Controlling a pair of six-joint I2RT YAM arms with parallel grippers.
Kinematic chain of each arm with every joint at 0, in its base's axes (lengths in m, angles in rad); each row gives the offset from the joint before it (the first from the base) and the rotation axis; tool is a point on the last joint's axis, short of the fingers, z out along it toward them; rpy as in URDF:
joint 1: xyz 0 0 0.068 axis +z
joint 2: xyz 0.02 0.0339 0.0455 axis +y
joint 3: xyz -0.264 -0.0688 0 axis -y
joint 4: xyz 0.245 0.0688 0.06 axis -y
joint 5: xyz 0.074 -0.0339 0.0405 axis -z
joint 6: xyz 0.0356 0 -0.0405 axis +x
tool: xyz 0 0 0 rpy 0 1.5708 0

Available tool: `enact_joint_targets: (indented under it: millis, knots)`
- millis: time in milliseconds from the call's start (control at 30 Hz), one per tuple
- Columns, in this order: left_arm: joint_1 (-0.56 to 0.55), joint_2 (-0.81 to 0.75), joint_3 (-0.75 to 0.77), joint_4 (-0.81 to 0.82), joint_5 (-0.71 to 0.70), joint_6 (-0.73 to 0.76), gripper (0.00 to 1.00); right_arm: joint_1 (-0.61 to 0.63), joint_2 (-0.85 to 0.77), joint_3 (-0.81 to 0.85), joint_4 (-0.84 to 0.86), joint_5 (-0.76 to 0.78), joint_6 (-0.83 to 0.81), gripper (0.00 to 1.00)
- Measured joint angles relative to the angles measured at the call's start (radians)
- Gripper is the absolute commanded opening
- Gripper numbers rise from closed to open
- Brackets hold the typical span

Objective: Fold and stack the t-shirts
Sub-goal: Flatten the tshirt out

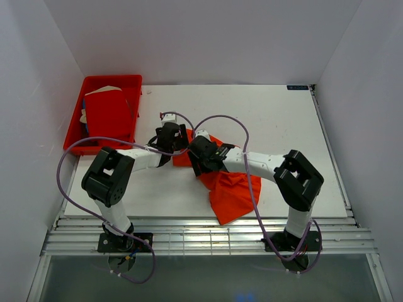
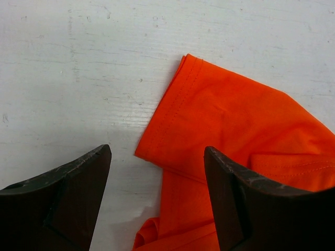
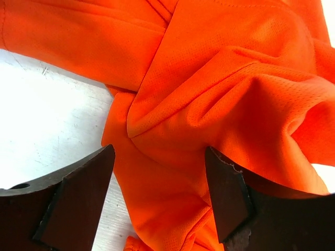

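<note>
The bright orange t-shirt [image 1: 232,192] lies crumpled on the white table, from the middle down to the near edge. My left gripper [image 1: 171,137] is open just above its far-left corner; in the left wrist view a hemmed sleeve edge [image 2: 220,120] lies between and ahead of the open fingers [image 2: 84,178]. My right gripper [image 1: 200,155] is open over bunched orange folds [image 3: 209,94], with cloth between its fingers [image 3: 230,193]. The deeper red shirt [image 1: 108,113] lies folded in the red tray at far left.
The rigid red plastic tray [image 1: 129,80] stands at the table's far left corner. Purple cables [image 1: 220,119] loop above both arms. White walls enclose the table on three sides. Bare white tabletop [image 1: 277,119] lies to the far right.
</note>
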Motion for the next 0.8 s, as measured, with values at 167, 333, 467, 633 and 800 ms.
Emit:
enact_joint_targets:
  millis: [167,333,467,633,800]
  knots:
    - [0.0,0.0,-0.005,-0.001,0.005,0.0,0.82,-0.001,0.009,0.023,-0.001,0.011,0.002,0.7]
    - [0.0,0.0,-0.017,0.005,0.006,0.0,0.82,0.0,0.051,0.052,0.008,0.036,0.01,0.63]
    - [0.0,0.0,-0.027,0.006,0.006,0.0,0.81,0.0,0.08,0.069,0.007,0.052,0.011,0.48]
    - [0.0,0.0,-0.03,0.01,0.007,0.0,0.78,0.0,0.113,0.098,0.002,0.076,0.014,0.1]
    - [0.0,0.0,-0.032,0.02,0.011,0.001,0.76,0.0,0.11,0.098,-0.001,0.105,0.023,0.08]
